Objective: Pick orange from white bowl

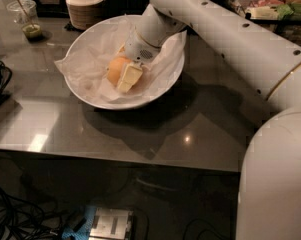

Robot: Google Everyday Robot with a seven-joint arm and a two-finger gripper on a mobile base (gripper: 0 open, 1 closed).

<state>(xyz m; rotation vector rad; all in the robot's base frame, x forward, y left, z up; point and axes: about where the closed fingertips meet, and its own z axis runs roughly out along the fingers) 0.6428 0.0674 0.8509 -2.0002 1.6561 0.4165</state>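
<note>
The orange (114,69) lies in the wide white bowl (160,86), on crinkled white paper, left of the bowl's middle. My gripper (119,78) reaches down into the bowl from the upper right. One cream-coloured finger (129,78) lies against the near right side of the orange. The other finger is hidden behind the fruit. The jaws are closing around the orange, which still rests on the paper.
A stack of small beige bowls (85,6) stands just behind the white bowl. A clear cup with a green dip (27,21) is at the back left. The grey table's front edge (115,156) runs below. Cluttered packets (270,6) sit at the back right.
</note>
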